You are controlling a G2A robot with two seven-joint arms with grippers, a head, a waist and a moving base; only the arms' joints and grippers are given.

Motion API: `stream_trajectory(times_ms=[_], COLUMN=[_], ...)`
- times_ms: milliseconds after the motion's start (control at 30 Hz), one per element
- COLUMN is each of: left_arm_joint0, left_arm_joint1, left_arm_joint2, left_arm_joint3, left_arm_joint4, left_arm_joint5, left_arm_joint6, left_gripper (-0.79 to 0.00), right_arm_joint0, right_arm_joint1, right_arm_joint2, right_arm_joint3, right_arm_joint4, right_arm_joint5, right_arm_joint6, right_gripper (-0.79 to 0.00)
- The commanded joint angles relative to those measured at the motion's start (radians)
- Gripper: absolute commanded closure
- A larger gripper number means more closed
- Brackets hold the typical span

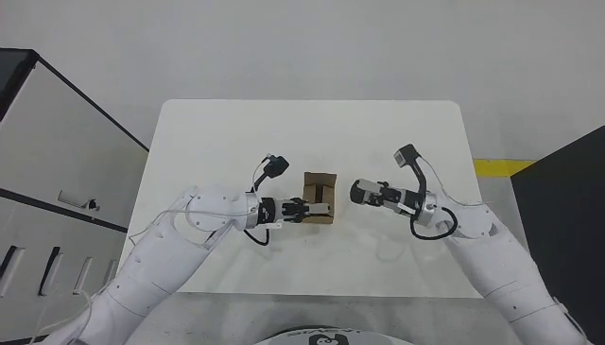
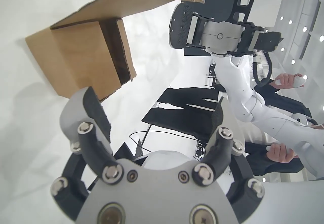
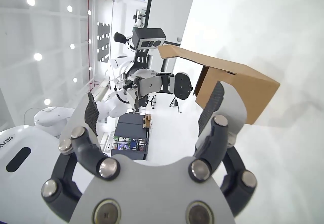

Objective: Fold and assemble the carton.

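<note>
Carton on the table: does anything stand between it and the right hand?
Nothing visible does. Bare table lies between the open right hand and the carton. The left hand is at the carton's other side, out of that path.

We've got both arms bent in from the sides, forearms angled toward the middle, so the 2 grippers face each other. Our left gripper (image 1: 301, 211) has its fingers spread wide, same with our right gripper (image 1: 356, 192).

brown cardboard carton (image 1: 320, 198) upright at table centre, partly assembled, top flaps open.
</note>
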Motion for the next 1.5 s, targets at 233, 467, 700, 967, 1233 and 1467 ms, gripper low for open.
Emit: stream_trajectory(times_ms=[233, 467, 700, 967, 1233, 1467], left_arm_joint0=[0.031, 0.058, 0.091, 0.105, 0.05, 0.026], left_arm_joint1=[0.0, -0.002, 0.007, 0.014, -0.009, -0.024], left_arm_joint2=[0.005, 0.008, -0.033, -0.019, 0.046, 0.05], left_arm_joint3=[0.008, 0.025, -0.011, -0.031, 0.033, 0.09], left_arm_joint4=[-0.023, -0.046, -0.023, -0.018, -0.048, -0.053], left_arm_joint5=[-0.023, -0.073, -0.098, -0.12, -0.144, -0.166], left_arm_joint6=[0.004, 0.029, 0.064, -0.062, -0.026, 0.082], left_gripper=[-0.785, -0.785, -0.785, -0.785, -0.785, -0.785], right_arm_joint0=[0.042, 0.144, 0.252, 0.345, 0.417, 0.447], right_arm_joint1=[-0.009, -0.032, -0.065, -0.103, -0.141, -0.161], right_arm_joint2=[0.007, -0.06, -0.142, -0.217, -0.282, -0.304], right_arm_joint3=[0.003, 0.054, 0.16, 0.276, 0.379, 0.444], right_arm_joint4=[0.037, -0.031, -0.046, -0.021, 0.032, 0.079], right_arm_joint5=[0.015, 0.052, 0.051, 0.034, 0.017, 0.006], right_arm_joint6=[-0.055, -0.098, -0.106, -0.093, -0.024, 0.049], right_gripper=[-0.785, -0.785, -0.785, -0.785, -0.785, -0.785])
